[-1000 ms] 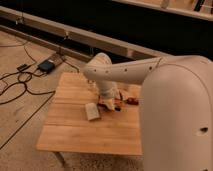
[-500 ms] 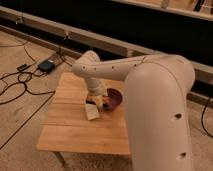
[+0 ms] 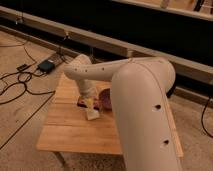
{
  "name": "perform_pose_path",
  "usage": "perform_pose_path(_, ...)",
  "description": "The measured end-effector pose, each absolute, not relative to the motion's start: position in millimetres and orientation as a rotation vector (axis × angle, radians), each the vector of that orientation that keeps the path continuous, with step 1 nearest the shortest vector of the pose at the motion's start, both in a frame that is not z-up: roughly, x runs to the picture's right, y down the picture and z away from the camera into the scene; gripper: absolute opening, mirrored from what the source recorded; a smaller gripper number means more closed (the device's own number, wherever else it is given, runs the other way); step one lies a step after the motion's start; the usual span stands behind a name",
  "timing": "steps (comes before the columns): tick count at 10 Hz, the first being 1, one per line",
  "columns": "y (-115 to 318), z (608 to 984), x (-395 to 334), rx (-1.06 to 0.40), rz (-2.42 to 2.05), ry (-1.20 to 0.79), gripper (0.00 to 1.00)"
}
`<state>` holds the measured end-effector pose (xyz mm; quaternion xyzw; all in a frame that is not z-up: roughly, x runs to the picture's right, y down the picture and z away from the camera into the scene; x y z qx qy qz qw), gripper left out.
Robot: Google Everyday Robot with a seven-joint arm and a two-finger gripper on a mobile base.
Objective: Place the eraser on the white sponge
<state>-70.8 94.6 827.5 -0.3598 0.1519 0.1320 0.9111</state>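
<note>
My gripper (image 3: 88, 102) hangs at the end of the cream arm, low over the middle of the wooden table (image 3: 70, 134), and it is shut. A small dark piece with a reddish edge, part of the gripper (image 3: 81, 104), shows just left of the gripper's tip. Whether the gripper holds the eraser I cannot tell. The white sponge (image 3: 93, 114) lies on the table right below and slightly in front of the gripper, partly covered by it.
A purple bowl (image 3: 106, 98) sits on the table just right of the gripper, half hidden by the arm. On the floor to the left lie a black box (image 3: 46, 65) and cables (image 3: 15, 90). A dark wall with a ledge runs behind.
The arm has swung left and forward, bringing the gripper from the bowl's side to a spot right over the white sponge.
</note>
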Motion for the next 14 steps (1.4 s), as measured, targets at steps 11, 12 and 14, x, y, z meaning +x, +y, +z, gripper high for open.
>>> perform_pose_path(11, 122, 879, -60, -0.841, 0.294, 0.340, 0.05)
perform_pose_path(12, 122, 880, -59, -0.838, 0.288, 0.345, 0.12)
perform_pose_path(14, 120, 879, -58, -0.828, 0.269, 0.359, 0.36)
